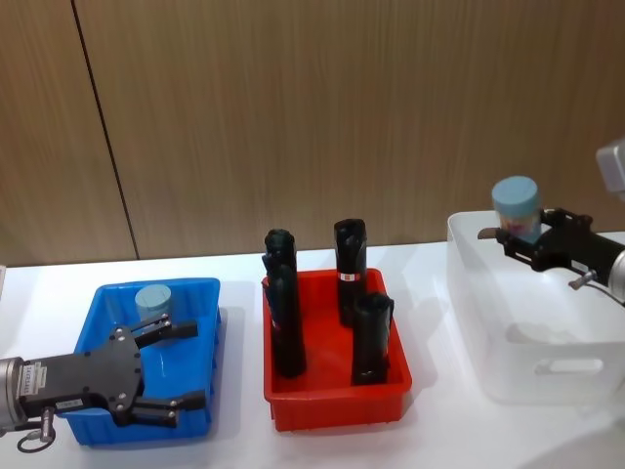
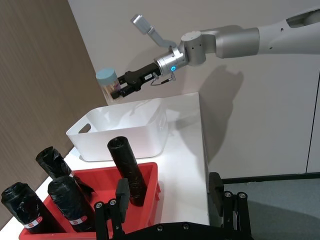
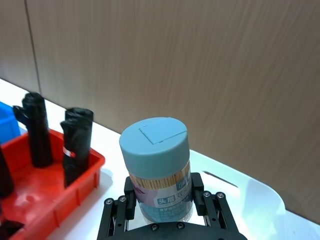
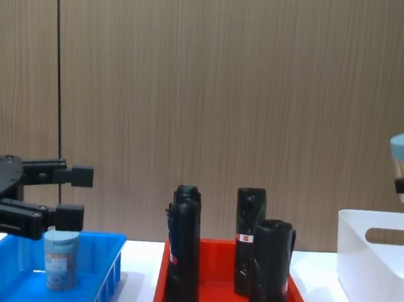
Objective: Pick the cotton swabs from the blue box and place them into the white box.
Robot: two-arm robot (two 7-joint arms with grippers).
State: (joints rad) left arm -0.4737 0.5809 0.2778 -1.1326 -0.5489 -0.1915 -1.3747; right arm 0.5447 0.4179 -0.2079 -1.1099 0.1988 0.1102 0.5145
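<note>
One jar of cotton swabs (image 1: 153,299) with a pale grey-blue lid stands upright at the back of the blue box (image 1: 107,430). My left gripper (image 1: 186,363) hovers open over that box, just in front of the jar and above it (image 4: 60,259). My right gripper (image 1: 518,234) is shut on a second jar of cotton swabs (image 1: 516,203), held upright above the back left corner of the white box (image 1: 547,376). In the right wrist view the fingers (image 3: 127,200) clamp the jar (image 3: 156,165) by its lower half. The left wrist view shows this jar (image 2: 107,80) just above the white box's rim.
A red tray (image 1: 337,401) with several tall black rolls (image 1: 283,313) stands between the two boxes. A wooden wall runs close behind the white table. The table's right edge lies just past the white box.
</note>
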